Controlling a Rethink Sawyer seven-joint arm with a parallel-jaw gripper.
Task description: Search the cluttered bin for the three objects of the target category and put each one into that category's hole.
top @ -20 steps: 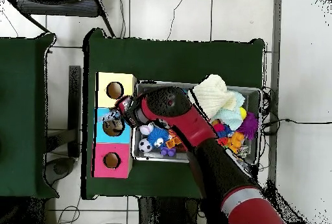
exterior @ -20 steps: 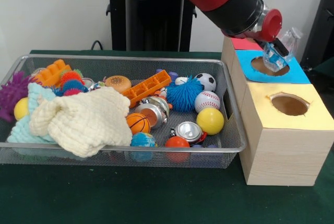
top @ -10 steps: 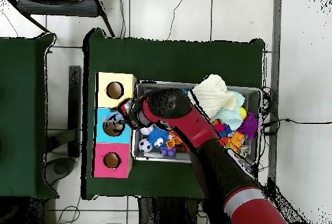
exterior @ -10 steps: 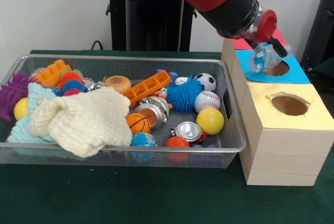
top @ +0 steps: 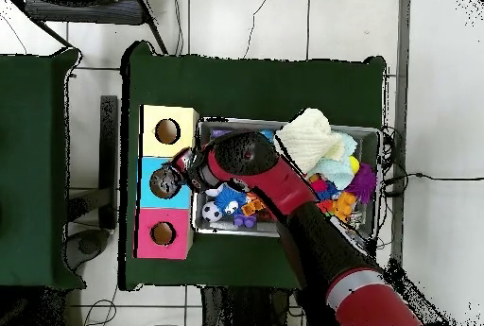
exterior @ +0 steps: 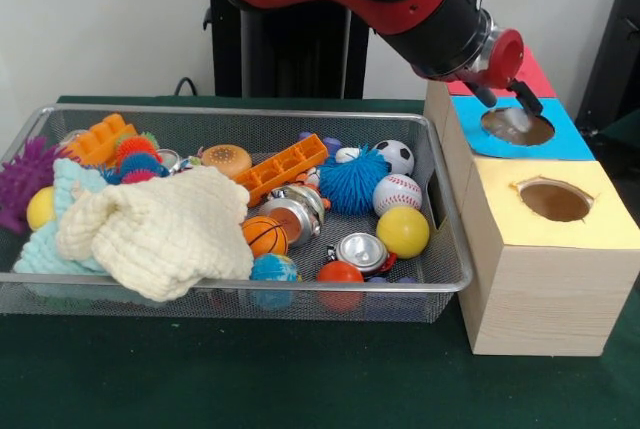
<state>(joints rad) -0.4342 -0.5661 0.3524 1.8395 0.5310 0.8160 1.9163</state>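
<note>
The wire mesh bin [exterior: 240, 280] stands on the green table, full of toys. No clear plastic bottle shows in the bin. My gripper [exterior: 506, 102] hangs just above the hole of the blue-topped box [exterior: 565, 136], to the right of the bin, and looks open and empty. A pale glint inside that hole [exterior: 516, 125] may be the bottle; I cannot tell. In the overhead view my gripper [top: 180, 173] is at the edge of the blue box [top: 151, 166], beside the bin [top: 381, 155].
A yellow-topped box [exterior: 590, 234] and a red-topped box [exterior: 532, 73] flank the blue one. The bin holds a cream cloth [exterior: 160, 229], shiny metal cans [exterior: 362, 249], several balls, an orange block [exterior: 283, 169] and a blue spiky ball [exterior: 352, 181].
The clear bottle held in my gripper above the blue box has left the fingers and dropped into the blue hole. The gripper has drawn slightly toward the bin.
</note>
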